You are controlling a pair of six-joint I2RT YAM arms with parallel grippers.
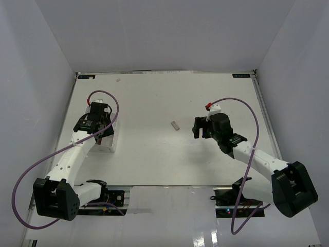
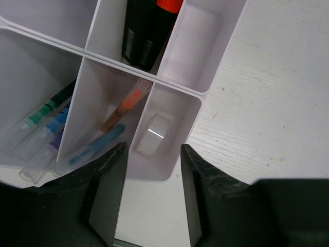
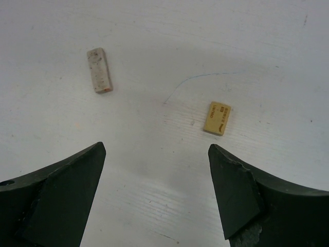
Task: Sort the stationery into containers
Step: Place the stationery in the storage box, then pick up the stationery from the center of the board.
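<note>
Several pens [image 2: 93, 146], highlighters [image 2: 141, 36], one block [image 2: 153, 135] lie in tray [image 2: 193, 51].

I see the tray [image 1: 111, 144] on the table's [image 1: 154, 164] left side, beneath my left end effector [image 2: 152, 150]. Pens [image 2: 92, 147] lie in its compartments, a small block [image 2: 152, 135] right of them, highlighters [image 2: 141, 36] behind. Mid-table, before my right end effector [image 3: 157, 149], the left block [image 3: 99, 70] and right block [image 3: 217, 118] lie apart.

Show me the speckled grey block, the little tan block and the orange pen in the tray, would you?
speckled grey block [image 3: 98, 70]: right wrist view, middle of its top face.
tan block [image 3: 217, 118]: right wrist view, centre of its printed face.
orange pen [image 2: 128, 100]: left wrist view, its orange barrel.
</note>
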